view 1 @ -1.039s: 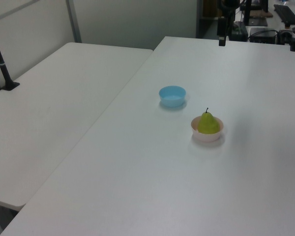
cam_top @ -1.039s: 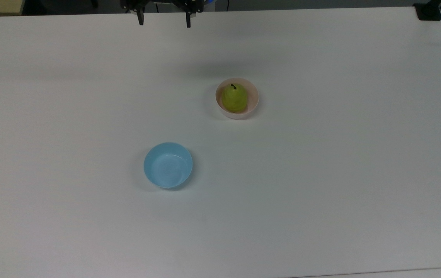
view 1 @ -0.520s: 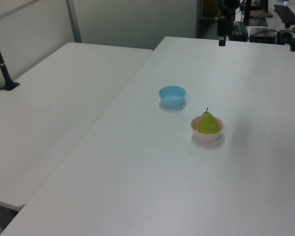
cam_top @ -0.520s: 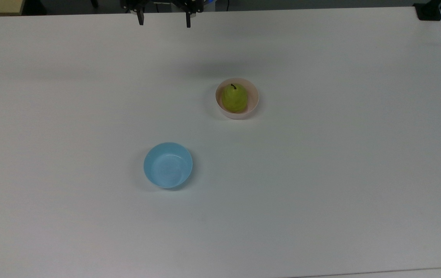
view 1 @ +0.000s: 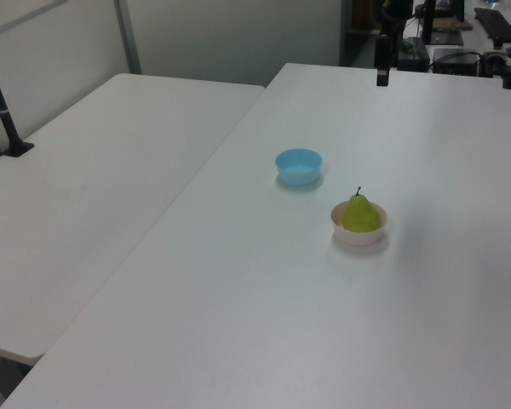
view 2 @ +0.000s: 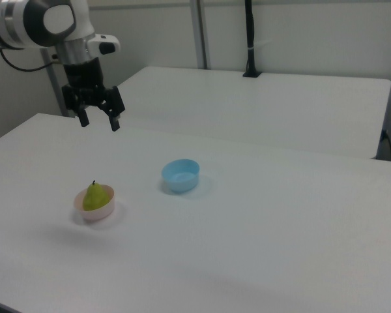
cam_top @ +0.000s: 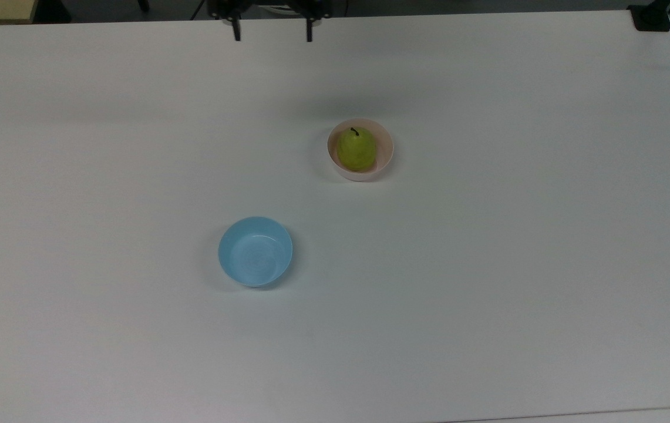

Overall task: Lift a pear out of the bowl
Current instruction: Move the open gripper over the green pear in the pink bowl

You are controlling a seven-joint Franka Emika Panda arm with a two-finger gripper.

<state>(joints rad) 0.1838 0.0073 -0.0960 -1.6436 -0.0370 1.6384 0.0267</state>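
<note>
**On a white surface, a pear sits upright in its bowl while the pincer hangs apart**

Nearest in the top view, low on the white surface [cam_top: 487,294], a light blue bowl [cam_top: 255,251] stands with nothing in it. Beyond it and toward the top view's right, well apart, is the pale pink bowl [cam_top: 360,150], with the pear [cam_top: 356,150] resting inside. The pear stands on its broad base, its long axis close to vertical, the short dark stem [cam_top: 354,131] uppermost; in the top view the stem leans toward the far edge of the surface. In the right view the fruit rises above the bowl's rim.

Farther still, at the far edge of the surface, the pincer [cam_top: 272,32] hangs above the tabletop with its two dark fingers [cam_top: 235,32] spread wide, gripping nothing and touching nothing. It is well apart from the pink bowl, offset toward the top view's left. In the right view the arm [view 2: 45,23] carries it from the right view's upper left.

Nothing lies between pincer and pear. A second white table [view 1: 94,187] adjoins the first at the left view's left, with a dark post [view 1: 2,106] on it.
</note>
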